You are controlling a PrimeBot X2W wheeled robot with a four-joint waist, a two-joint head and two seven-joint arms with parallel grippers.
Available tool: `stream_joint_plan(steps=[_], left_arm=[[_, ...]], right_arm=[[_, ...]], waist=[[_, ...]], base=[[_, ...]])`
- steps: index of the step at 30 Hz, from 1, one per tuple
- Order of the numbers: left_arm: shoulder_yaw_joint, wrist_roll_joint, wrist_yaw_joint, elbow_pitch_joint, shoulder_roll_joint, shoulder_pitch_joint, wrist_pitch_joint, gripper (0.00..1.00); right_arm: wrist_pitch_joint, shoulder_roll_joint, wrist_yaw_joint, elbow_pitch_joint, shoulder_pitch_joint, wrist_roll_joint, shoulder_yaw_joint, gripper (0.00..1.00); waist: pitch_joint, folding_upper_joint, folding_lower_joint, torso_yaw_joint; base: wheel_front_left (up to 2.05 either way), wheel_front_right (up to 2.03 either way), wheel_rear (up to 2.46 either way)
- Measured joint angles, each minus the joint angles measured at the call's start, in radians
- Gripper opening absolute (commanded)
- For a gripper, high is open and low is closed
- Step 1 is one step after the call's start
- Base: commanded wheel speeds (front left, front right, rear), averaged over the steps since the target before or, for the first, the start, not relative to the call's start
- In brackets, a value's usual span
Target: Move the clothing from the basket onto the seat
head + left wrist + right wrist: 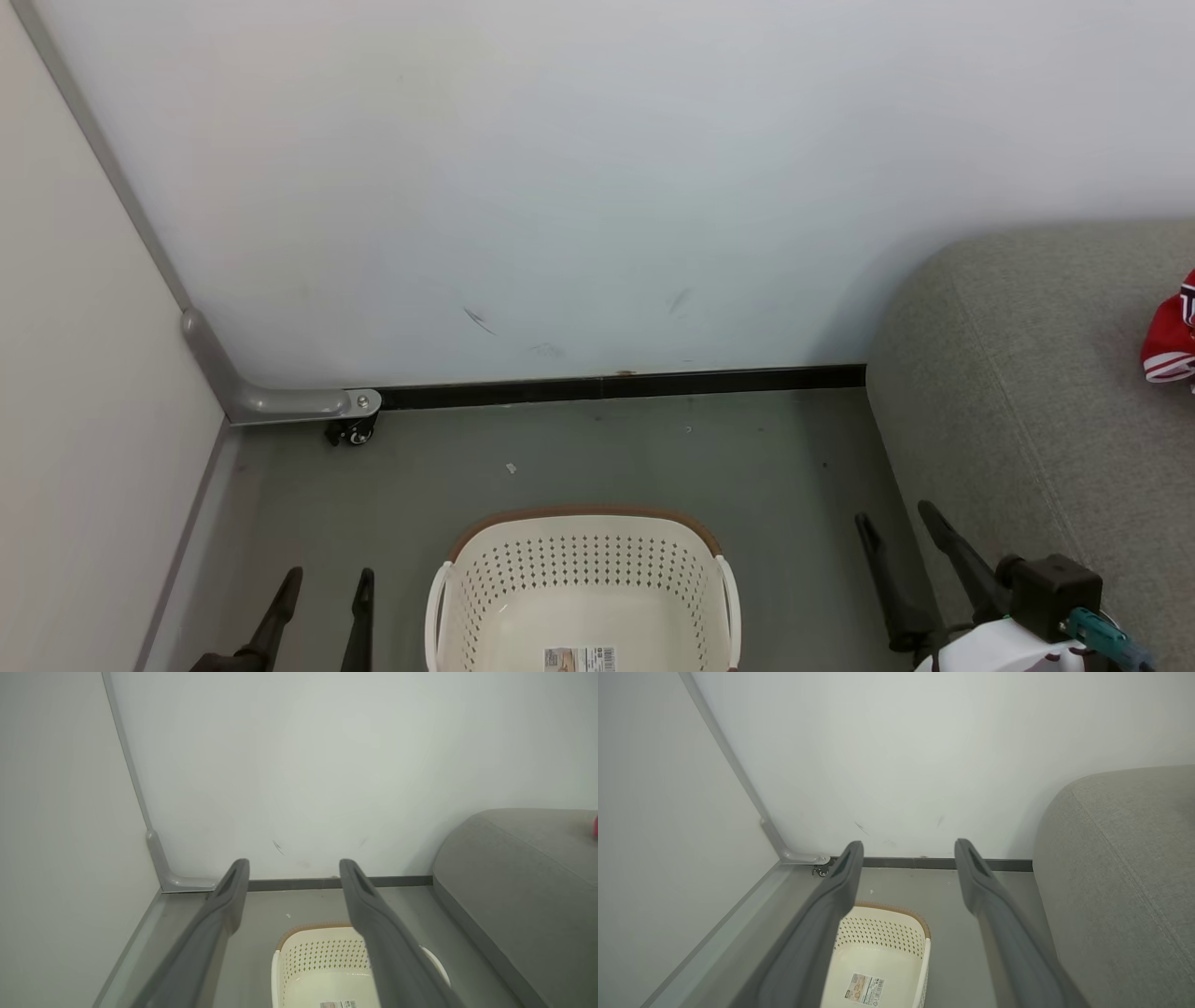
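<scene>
Both pairs of jaws hang wide open and empty either side of the empty basket [579,560], while the red jersey [1169,343] lies on the sofa [1008,392], off to the right, nearer the right jaws.

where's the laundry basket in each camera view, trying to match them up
head view: basket at bottom centre, cut off by the lower edge.
left wrist view: basket at the lower edge, slightly right of centre.
right wrist view: basket at the lower edge, slightly left of centre.
shared landmark: grey corner bracket, up and left of the basket in all three.
</scene>
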Motion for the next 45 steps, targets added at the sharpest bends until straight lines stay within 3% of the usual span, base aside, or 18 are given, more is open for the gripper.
stream_joint_plan(steps=[10,20,37,38,45], left_arm=[[-0.002,0.015,-0.030,0.016,-0.002,-0.001,0.000,1.00],[-0.037,-0.124,-0.082,0.015,-0.001,-0.001,0.000,1.00],[-0.031,-0.117,-0.092,-0.009,-0.002,-0.001,0.000,1.00],[-0.031,-0.118,-0.093,-0.009,-0.003,-0.001,0.000,0.00],[-0.043,-0.127,-0.092,0.048,-0.020,0.030,0.000,0.00]], right_arm=[[0.000,0.001,0.000,-0.003,0.000,0.000,-0.001,1.00],[0.000,0.002,0.000,-0.003,0.000,0.000,0.001,1.00],[0.000,0.002,0.000,-0.003,0.000,0.011,0.002,1.00],[0.000,0.002,0.000,-0.001,0.000,0.011,0.002,0.00],[0.005,0.015,0.000,0.049,0.040,0.016,0.008,0.00]], waist=[[0.000,0.0000,0.0001,0.003],[-0.002,0.0000,0.0000,0.004],[-0.002,0.0000,0.0000,0.005],[-0.002,0.0000,0.0000,0.006],[-0.002,0.0000,0.0000,0.005]], base=[[0.00,0.00,0.00],[0.00,0.00,0.00],[0.00,0.00,0.00],[0.00,0.00,0.00],[0.00,0.00,0.00]])
